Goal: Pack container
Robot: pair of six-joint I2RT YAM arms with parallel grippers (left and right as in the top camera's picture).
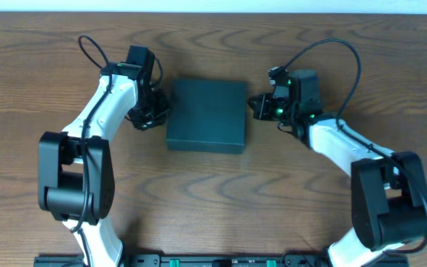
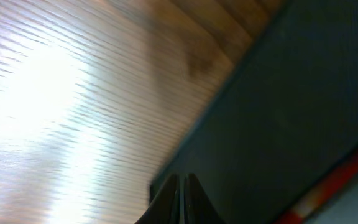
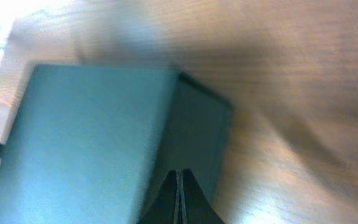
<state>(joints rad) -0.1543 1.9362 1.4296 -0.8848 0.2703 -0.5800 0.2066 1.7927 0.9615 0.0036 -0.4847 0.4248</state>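
The container [image 1: 207, 113] is a dark teal-black box lying in the middle of the table with its flat lid down. My left gripper [image 1: 159, 110] is shut and empty at the box's left side. In the left wrist view its fingertips [image 2: 183, 180] point at the dark box wall [image 2: 291, 112]. My right gripper [image 1: 257, 104] is shut and empty at the box's right side. The right wrist view shows its closed tips [image 3: 179, 174] against the box's side wall [image 3: 194, 130], with the lid top [image 3: 86, 143] to the left.
Wooden table [image 1: 213, 193] surrounds the box. Both white arms bend in from the front corners. A dark rail [image 1: 213, 260] runs along the front edge. A red and white strip [image 2: 328, 186] shows at the lower right of the left wrist view.
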